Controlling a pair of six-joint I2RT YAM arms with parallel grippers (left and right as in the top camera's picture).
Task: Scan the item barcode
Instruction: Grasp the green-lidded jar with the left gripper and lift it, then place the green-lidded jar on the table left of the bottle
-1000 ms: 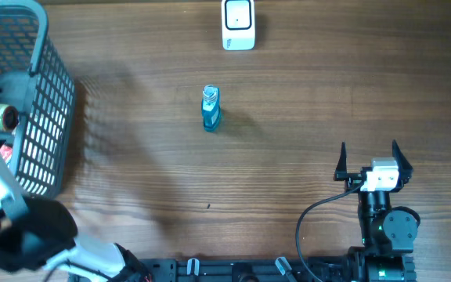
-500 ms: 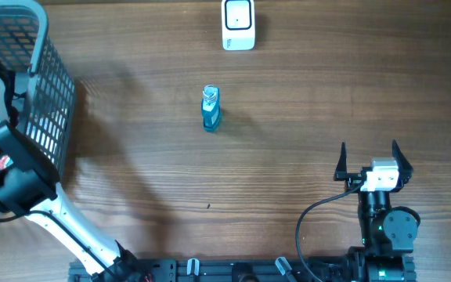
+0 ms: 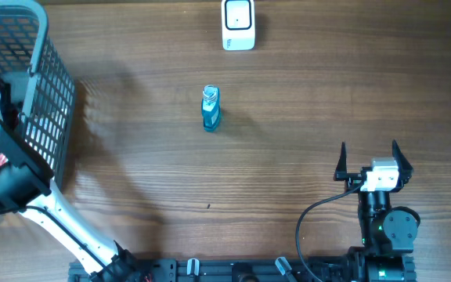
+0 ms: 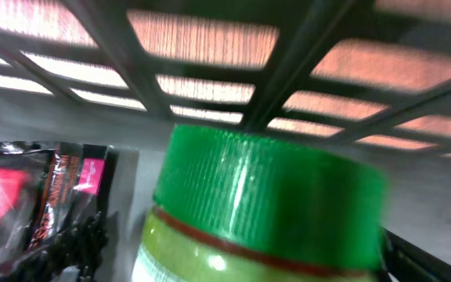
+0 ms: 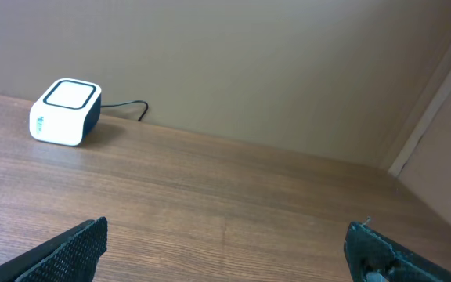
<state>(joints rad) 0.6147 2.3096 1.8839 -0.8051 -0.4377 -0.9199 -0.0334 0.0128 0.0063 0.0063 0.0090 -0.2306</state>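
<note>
**Green-capped jar in the basket, not yet gripped**

The green-capped jar [image 4: 265, 196] fills the left wrist view, right ahead of the left fingers and very close, with the basket [image 3: 49, 102] mesh behind it and a red packet [image 4: 22, 196] just beside it. The left fingers themselves are not plainly in view; they stand spread wide, and I cannot tell whether they touch the jar. The right fingers [image 5: 77, 247] are spread and empty, with the scanner [image 3: 238, 25] well ahead of them on the surface [image 3: 288, 102].

Likely risks:
- The smooth round cap could slip out of a high pinch.
- The spread fingers could snag on the mesh or catch the packet.
- The lift could end with the barcode turned away from the scanner.
</note>
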